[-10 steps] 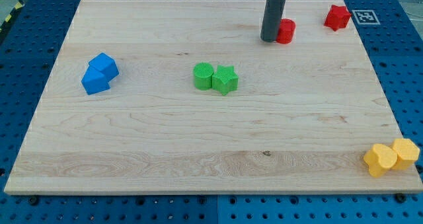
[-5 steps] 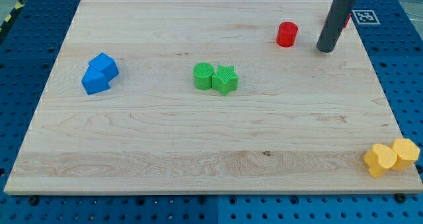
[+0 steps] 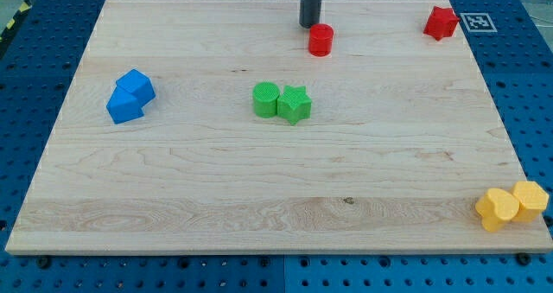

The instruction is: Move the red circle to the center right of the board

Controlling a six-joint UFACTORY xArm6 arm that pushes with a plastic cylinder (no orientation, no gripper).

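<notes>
The red circle (image 3: 320, 40) stands on the wooden board (image 3: 276, 198) near the view's top, a little right of the middle. My tip (image 3: 309, 25) is just above and to the left of it, touching or almost touching it. A red star-shaped block (image 3: 441, 22) sits at the board's top right corner, well apart from both.
A green circle (image 3: 266, 98) and a green star (image 3: 294, 104) touch each other at mid-board. Two blue blocks (image 3: 130, 96) sit together at the left. Two yellow blocks (image 3: 512, 205) sit at the bottom right edge. A marker tag (image 3: 477, 22) lies past the top right corner.
The red circle has moved left, from about x 432 to x 371. My tip swung from its left side to its right, then back to its upper left.
</notes>
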